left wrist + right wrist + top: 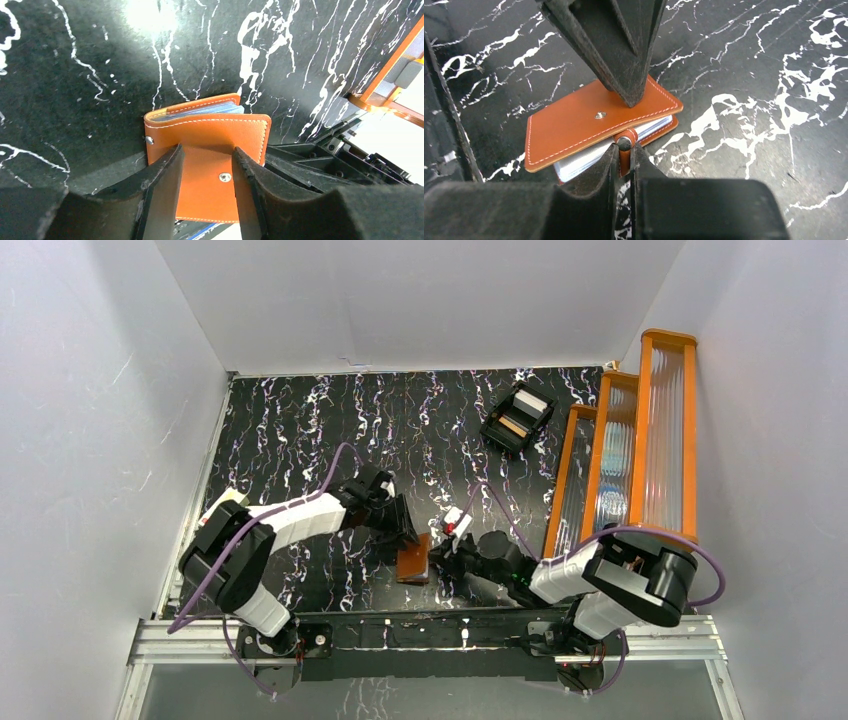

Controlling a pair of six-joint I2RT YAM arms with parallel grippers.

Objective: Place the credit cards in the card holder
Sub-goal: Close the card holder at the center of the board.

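Note:
The card holder [414,562] [210,137] [574,125] lies folded on the black marbled table, reddish-brown with white stitching. Pale bluish layers [225,109] show between its covers; I cannot tell credit cards from pockets there. My left gripper [405,530] [207,150] stands open, its fingertips [631,95] resting on the top cover on either side of a metal snap. My right gripper [440,558] [625,147] is shut on the holder's snap strap [625,137] at the open edge.
A black compartmented tray [500,435] with a flat white piece and a yellowish piece in it sits at the back right. Three orange-framed ribbed panels [620,440] stand along the right side. White walls close in the table on three sides.

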